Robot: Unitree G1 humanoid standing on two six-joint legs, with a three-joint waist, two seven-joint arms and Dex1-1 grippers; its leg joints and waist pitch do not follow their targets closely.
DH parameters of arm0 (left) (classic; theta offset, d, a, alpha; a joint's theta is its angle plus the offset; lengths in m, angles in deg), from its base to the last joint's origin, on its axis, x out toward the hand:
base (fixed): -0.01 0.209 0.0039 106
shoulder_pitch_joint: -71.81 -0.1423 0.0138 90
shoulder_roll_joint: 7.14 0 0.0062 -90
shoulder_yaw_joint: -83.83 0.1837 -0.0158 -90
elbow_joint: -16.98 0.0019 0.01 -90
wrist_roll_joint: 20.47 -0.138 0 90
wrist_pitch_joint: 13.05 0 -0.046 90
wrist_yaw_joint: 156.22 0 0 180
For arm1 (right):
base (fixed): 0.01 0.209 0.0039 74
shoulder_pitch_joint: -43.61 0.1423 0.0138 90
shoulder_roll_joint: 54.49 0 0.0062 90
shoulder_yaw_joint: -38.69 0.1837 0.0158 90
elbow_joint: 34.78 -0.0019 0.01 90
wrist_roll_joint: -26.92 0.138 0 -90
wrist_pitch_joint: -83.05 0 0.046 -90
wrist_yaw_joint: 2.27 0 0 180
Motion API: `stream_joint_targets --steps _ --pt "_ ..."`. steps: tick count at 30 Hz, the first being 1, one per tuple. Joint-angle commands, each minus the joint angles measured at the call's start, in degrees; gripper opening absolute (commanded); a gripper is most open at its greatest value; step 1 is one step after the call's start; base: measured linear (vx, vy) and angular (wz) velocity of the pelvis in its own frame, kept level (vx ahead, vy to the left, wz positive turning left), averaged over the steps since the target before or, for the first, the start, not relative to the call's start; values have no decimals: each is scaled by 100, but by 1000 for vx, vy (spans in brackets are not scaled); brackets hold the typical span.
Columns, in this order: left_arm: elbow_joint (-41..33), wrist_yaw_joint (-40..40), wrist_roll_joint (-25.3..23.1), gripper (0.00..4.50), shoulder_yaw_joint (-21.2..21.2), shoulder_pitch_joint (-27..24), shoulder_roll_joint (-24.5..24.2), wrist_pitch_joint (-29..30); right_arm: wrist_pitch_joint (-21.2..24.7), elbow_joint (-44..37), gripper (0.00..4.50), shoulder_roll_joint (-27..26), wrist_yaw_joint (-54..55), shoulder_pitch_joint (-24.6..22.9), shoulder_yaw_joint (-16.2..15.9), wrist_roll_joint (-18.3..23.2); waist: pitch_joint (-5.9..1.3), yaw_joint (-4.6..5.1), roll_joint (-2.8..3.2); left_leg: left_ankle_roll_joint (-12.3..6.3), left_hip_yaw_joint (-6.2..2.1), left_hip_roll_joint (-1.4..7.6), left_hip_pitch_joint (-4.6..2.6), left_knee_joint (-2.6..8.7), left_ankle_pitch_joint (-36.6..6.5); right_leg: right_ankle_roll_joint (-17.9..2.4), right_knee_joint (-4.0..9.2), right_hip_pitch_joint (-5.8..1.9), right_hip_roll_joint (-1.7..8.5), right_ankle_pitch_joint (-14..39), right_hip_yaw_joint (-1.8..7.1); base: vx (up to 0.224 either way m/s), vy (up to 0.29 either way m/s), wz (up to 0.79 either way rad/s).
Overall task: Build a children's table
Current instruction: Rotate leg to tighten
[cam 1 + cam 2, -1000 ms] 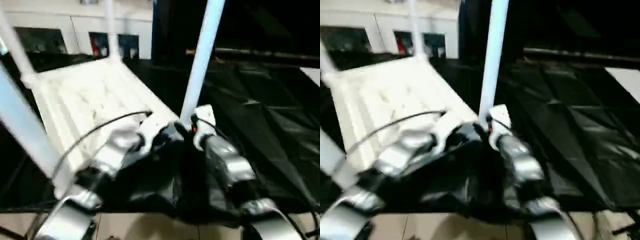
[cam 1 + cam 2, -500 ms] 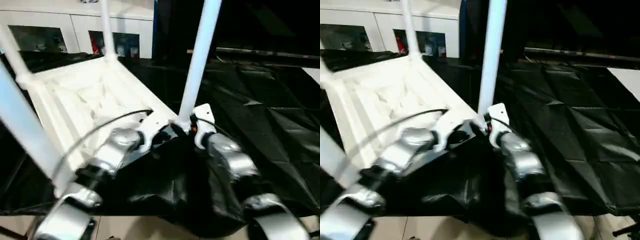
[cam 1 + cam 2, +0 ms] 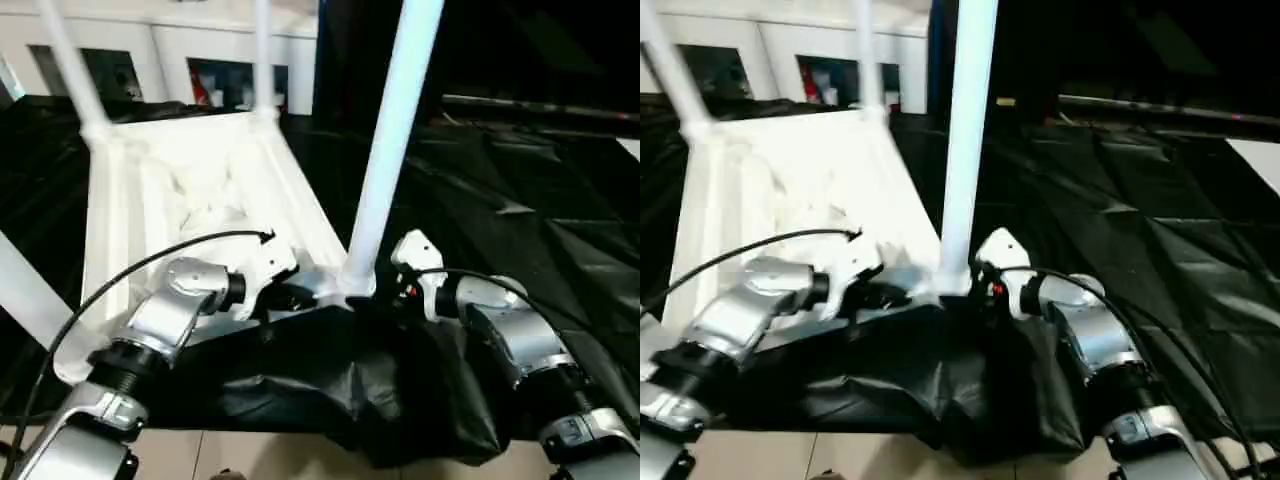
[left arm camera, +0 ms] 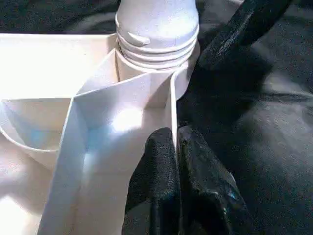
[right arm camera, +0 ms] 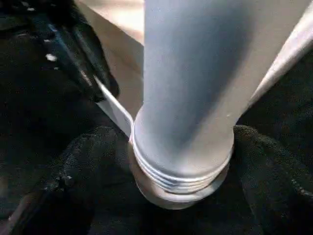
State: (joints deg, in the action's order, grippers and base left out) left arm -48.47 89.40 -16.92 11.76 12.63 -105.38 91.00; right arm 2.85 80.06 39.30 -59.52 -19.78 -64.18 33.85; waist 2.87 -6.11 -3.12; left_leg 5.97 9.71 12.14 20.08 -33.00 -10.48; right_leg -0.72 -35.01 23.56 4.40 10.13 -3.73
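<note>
The white tabletop (image 3: pixel 190 190) lies underside up on black cloth, with white legs standing in its corner sockets. The nearest leg (image 3: pixel 390 150) rises from the front right socket (image 4: pixel 156 63), its threaded end seated there. My left gripper (image 4: pixel 177 147) is shut on the tabletop's thin rim wall just beside that socket. At the leg's base my right gripper (image 5: pixel 181 161) is open, one black finger (image 5: pixel 83 166) on each side of the leg. In the head view both grippers meet at this corner, left gripper (image 3: pixel 300 297) and right gripper (image 3: pixel 383 293).
Two more legs (image 3: pixel 70 60) (image 3: pixel 262 55) stand at the far corners and another (image 3: pixel 20 290) at the near left. A white cabinet with glass doors (image 3: pixel 170 40) runs along the back. Creased black cloth (image 3: pixel 520 180) covers the surface, hanging over its front edge above pale floor.
The head camera has shifted. My right gripper's fingers have spread wider around the leg's base. The left gripper has kept its hold on the rim.
</note>
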Motion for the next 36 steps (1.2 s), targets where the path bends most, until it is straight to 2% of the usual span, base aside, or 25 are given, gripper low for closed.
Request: stream_joint_targets --steps 1,6,8,12,13,16,17,23,25,26,28,29,31,32,33,34,35,36 --pt "-223 163 221 0 64 -1 104 -68 87 -163 395 16 -193 -34 -90 106 -359 -3 5 -262 31 99 2 363 -901 -1185 334 -328 325 797 250 0 0 0" --pt "-257 229 229 0 53 -42 65 -72 130 -174 395 6 -272 -36 -71 93 -358 -36 -4 -237 37 95 -2 358 -861 -1206 330 -333 333 787 251 0 0 0" --pt "-268 253 229 0 44 -53 59 -65 126 -93 372 -30 -248 0 -54 66 -354 -38 -19 -229 38 93 4 358 -864 -1194 329 -335 336 823 252 0 0 0" --pt "-297 288 232 0 32 -73 64 -45 94 24 352 -77 -174 52 -22 52 -357 -39 -25 -219 39 90 2 356 -833 -1161 332 -333 337 855 254 0 0 0" --pt "-334 311 236 0 28 -95 64 -26 70 63 328 -101 -110 69 -1 54 -358 -39 -23 -214 37 94 1 357 -826 -1162 328 -333 340 853 253 0 0 0" --pt "-372 322 229 0 20 -126 77 -7 67 115 308 -169 -23 92 67 98 -359 -37 -19 -208 39 93 -2 356 -819 -1167 323 -331 332 828 252 0 0 0" --pt "-367 313 221 0 24 -130 86 -8 87 122 289 -200 -15 90 95 132 -358 -34 -35 -215 39 90 6 355 -804 -1165 322 -337 330 808 251 0 0 0" --pt "-328 171 166 0 15 -135 176 -5 212 96 276 -396 63 9 204 288 -352 -32 -36 -204 39 89 3 356 -858 -1126 334 -333 338 963 255 0 0 0" --pt "-241 1 88 0 17 -107 249 15 220 135 275 -509 218 -29 234 289 -349 -29 -37 -181 38 91 6 360 -836 -1106 336 -328 339 989 256 0 0 0" --pt "-42 -435 -111 0 18 -30 422 48 199 290 275 -736 649 -68 284 191 -348 -19 -45 -162 40 88 14 359 -848 -1089 342 -327 338 1032 256 0 0 0" --pt "210 -1000 -285 0 -36 92 658 86 167 435 274 -955 1090 -80 336 87 -310 -8 -52 -76 39 82 6 384 -1079 -937 418 -306 345 1589 250 0 0 0" --pt "360 -1323 -372 0 -56 174 810 122 152 541 274 -1110 1418 -57 387 15 -306 -14 -44 -4 31 81 -21 388 -1207 -813 459 -288 362 1976 255 0 0 0" --pt "513 -1659 -450 0 -73 261 990 180 141 678 274 -1299 1840 -9 461 -55 -323 -17 -50 36 15 81 -18 391 -1207 -756 456 -301 373 2053 253 0 0 0" --pt "782 -2333 -569 0 -73 439 1458 364 154 1078 274 -1786 3072 191 684 -206 -303 -2 -43 58 26 79 -30 400 -1249 -704 483 -254 365 2150 267 0 0 0" --pt "800 -2383 -583 0 -60 454 1509 379 167 1128 274 -1840 3211 224 712 -215 -300 6 3 103 23 72 -51 403 -1307 -707 494 -232 362 2232 268 0 0 0" --pt "870 -2583 -655 0 29 515 1753 433 208 1369 274 -2092 3775 406 832 -232 -308 32 -30 178 -5 64 -23 421 -1339 -635 495 -278 365 2391 248 0 0 0" --pt "886 -2630 -681 0 68 531 1828 442 211 1444 274 -2166 3900 469 862 -225 -327 43 -27 189 -14 55 -28 416 -1345 -562 500 -280 368 2433 242 0 0 0" --pt "891 -2646 -698 0 91 536 1866 444 200 1479 274 -2200 3916 504 871 -212 -337 53 -31 138 -7 59 -28 402 -1342 -570 492 -273 363 2240 250 0 0 0"
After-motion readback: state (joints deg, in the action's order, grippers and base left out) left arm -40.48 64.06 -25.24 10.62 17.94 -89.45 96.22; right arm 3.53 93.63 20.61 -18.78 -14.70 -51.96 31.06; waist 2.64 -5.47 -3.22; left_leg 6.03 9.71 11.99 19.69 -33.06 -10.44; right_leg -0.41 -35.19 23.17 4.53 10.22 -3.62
